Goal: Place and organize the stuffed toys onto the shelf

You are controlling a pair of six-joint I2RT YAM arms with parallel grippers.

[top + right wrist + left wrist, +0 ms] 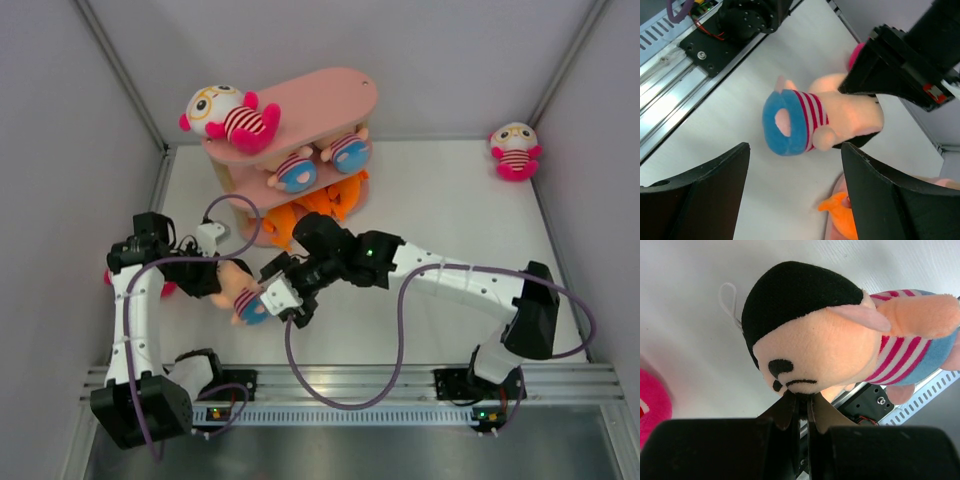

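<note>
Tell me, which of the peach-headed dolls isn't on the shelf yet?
The peach doll pinched by its face in the left gripper, near the arms; the other two lie on the pink shelf's middle board.

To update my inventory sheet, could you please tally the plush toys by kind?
White-headed glasses dolls: 2
Peach dolls: 3
Orange sharks: at least 2, bunched together
Total: at least 7; pink bit beside left arm unidentifiable
</note>
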